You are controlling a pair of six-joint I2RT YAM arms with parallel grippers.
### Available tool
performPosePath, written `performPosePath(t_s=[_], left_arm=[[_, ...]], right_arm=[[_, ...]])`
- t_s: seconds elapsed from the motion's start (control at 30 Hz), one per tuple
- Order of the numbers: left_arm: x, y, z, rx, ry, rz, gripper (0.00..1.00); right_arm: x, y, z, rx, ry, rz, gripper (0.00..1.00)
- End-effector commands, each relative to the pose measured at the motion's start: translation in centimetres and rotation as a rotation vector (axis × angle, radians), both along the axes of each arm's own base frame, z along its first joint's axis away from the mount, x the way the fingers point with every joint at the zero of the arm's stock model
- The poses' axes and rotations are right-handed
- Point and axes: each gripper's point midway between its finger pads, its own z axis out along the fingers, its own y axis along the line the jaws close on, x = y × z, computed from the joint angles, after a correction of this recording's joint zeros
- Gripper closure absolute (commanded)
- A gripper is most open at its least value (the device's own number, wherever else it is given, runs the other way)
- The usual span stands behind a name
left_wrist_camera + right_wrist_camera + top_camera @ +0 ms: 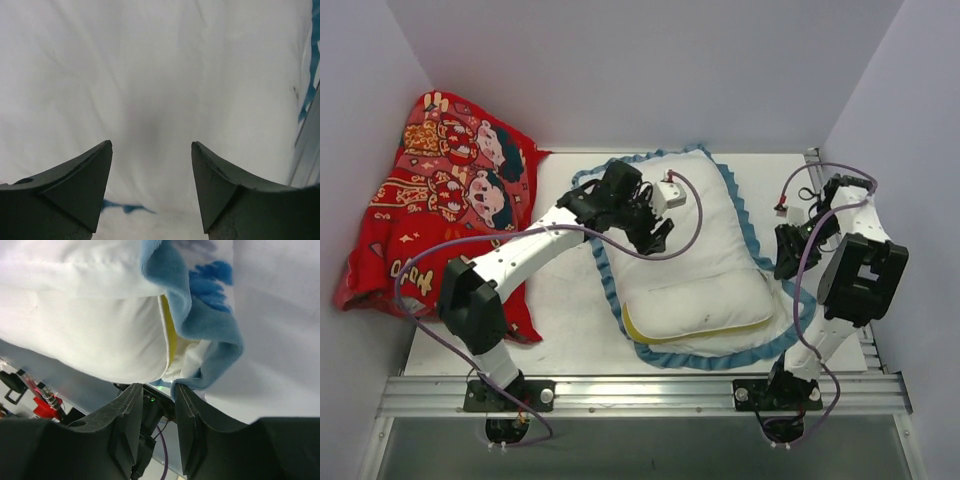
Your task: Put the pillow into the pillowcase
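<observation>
**Pillow rests amid blue-frilled cover at mid-desk**

The pillow (700, 316) lies at the middle of the desk (570, 322), its yellow-piped end towards the near edge. The pillowcase (749, 225) shows its blue ruffle along the pillow's left, far and right sides and under the near end. From above it is unclear whether the white top surface is pillow or cover.

The left tool (655, 238) hangs over the far half of the white bundle. Its fingers stand well apart with nothing between them. The right tool (786, 264) sits at the bundle's right side, jaws only narrowly parted and gripping nothing.

A red cloth (440, 200) with cartoon figures fills the far left corner; its gold markings are too small to read.

The left wrist view gives only plain white fabric beyond the left tool (151, 145), plus slivers of blue. The right wrist view alone shows the corner close up. There the pillow (100, 340) bulges with its yellow piping, and the pillowcase (200, 320) ruffle curls over it just beyond the right tool (156, 386).
</observation>
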Motion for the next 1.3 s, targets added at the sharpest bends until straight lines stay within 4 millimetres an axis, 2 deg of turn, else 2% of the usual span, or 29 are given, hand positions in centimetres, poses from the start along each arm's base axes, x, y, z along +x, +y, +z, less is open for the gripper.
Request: performPosePath(t_s=[0.0,0.07,0.2,0.27,0.3,0.33,0.37,0.4,0.43,0.47,0.5,0.53,0.57,0.6,0.67,0.7,0.73,0.77,0.8,0.83,0.87,0.9,0.93,0.97,1.03,1.07,1.13,1.17,1.27], left_arm=[[-5.0,5.6,-2.7,0.066,0.3,0.126,0.27],[-5.7,7.6,-5.3,0.111,0.382,0.206,0.26],[-4.2,8.4,-9.6,0.173,0.51,0.35,0.26],[-2.0,8.7,-10.6,0.179,0.52,0.384,0.26],[-1.0,8.7,-12.5,0.204,0.553,0.396,0.28],[0.3,8.7,-13.1,0.203,0.533,0.374,0.28],[3.7,8.7,-11.8,0.158,0.471,0.371,0.28],[5.4,8.4,-13.9,0.169,0.493,0.366,0.29],[7.0,8.1,-14.2,0.156,0.488,0.357,0.3],[8.4,7.1,-16.7,0.153,0.52,0.318,0.3],[11.5,5.0,-13.8,0.096,0.447,0.278,0.3],[13.1,3.5,-12.9,0.07,0.41,0.238,0.3],[13.9,2.3,-16.0,0.087,0.43,0.183,0.3],[16.4,-0.4,-10.4,0.0,0.295,0.143,0.29],[17.9,-1.8,-9.4,-0.074,0.268,0.127,0.24],[19.1,-1.8,-6.6,-0.131,0.202,0.127,0.23],[19.9,-1.2,-5.1,-0.153,0.172,0.143,0.22],[20.0,-0.1,-1.3,-0.185,0.131,0.167,0.21],[21.8,2.4,0.7,-0.218,0.086,0.226,0.21],[21.3,4.4,-2.5,-0.186,0.182,0.278,0.16],[20.5,6.3,2.9,-0.256,0.141,0.32,0.13],[21.1,8.0,4.7,-0.296,0.097,0.355,0.12],[20.4,11.0,1.9,-0.267,0.173,0.422,0.12],[19.0,12.6,5.6,-0.297,0.124,0.442,0.12],[16.8,14.9,4.9,-0.268,0.155,0.502,0.12],[13.8,15.7,3.7,-0.249,0.21,0.525,0.12],[10.6,15.9,2.6,-0.25,0.282,0.538,0.12],[7.5,16.0,0.3,-0.235,0.378,0.565,0.12],[2.8,15.5,-2.4,-0.217,0.485,0.588,0.16]], right_arm=[[-0.5,0.5,-2.0,-0.079,0.115,0.024,0.67],[-0.2,1.5,-3.7,-0.081,0.132,0.037,0.6],[-1.9,5.1,-5.0,-0.035,0.219,0.117,0.64],[-3.1,7.1,-4.9,0.0,0.223,0.196,0.66],[-4.3,7.7,-4.8,0.028,0.246,0.21,0.67],[-4.8,9.3,-4.1,0.071,0.227,0.246,0.68],[-5.5,9.9,-3.8,0.102,0.231,0.266,0.68],[-6.0,10.5,-3.5,0.125,0.232,0.277,0.69],[-6.9,11.8,-2.9,0.163,0.23,0.302,0.69],[-7.4,12.5,-2.6,0.183,0.229,0.316,0.69],[-7.9,13.3,-2.3,0.2,0.226,0.339,0.69],[-8.5,14.1,-1.9,0.217,0.207,0.36,0.69],[-9.3,15.9,-1.4,0.249,0.2,0.407,0.68],[-9.7,16.9,-0.9,0.261,0.196,0.415,0.67],[-10.2,19.6,0.6,0.317,0.118,0.467,0.66],[-10.1,20.3,1.3,0.327,0.1,0.456,0.62],[-9.8,21.0,2.1,0.344,0.045,0.466,0.6],[-8.8,21.6,3.4,0.365,-0.006,0.468,0.58],[-8.3,21.8,4.0,0.365,-0.026,0.456,0.56],[-7.5,21.8,4.7,0.358,-0.065,0.455,0.55],[-6.2,21.9,5.6,0.353,-0.122,0.452,0.55],[-5.0,21.2,5.9,0.325,-0.155,0.428,0.55],[-4.1,21.0,6.3,0.312,-0.18,0.407,0.55],[-3.0,20.8,6.6,0.3,-0.204,0.377,0.55],[0.3,19.1,6.0,0.19,-0.267,0.288,0.56],[0.9,18.5,5.5,0.153,-0.278,0.292,0.56],[2.4,17.0,3.5,0.003,-0.282,0.306,0.56],[2.8,16.7,3.0,-0.027,-0.278,0.309,0.57],[4.0,17.1,2.3,-0.102,-0.301,0.316,0.51]])
